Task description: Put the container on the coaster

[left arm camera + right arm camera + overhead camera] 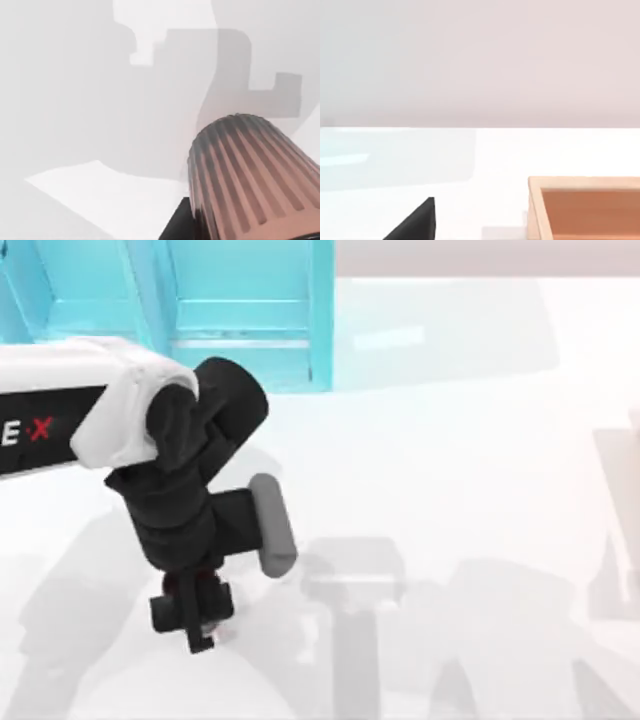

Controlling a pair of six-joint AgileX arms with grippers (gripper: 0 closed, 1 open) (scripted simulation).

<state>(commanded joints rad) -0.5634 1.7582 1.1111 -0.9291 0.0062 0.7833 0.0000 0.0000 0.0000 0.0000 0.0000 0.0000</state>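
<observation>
Bench [470,470]: white, shadowed, with a teal frame [240,310] at its far edge.
Left arm [150,440]: reaches in from the left, wrist bent down over the bench's near-left part.
Tray [585,207]: orange-brown, wooden-rimmed — seen from the right wrist.
Left gripper [200,625]: fingers closed around the cup.
Cup [250,180]: copper, ribbed — held above the bench.

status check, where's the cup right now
Left hand low over table's left, gripping the cup. Coaster by the right arm. Nothing between.
</observation>
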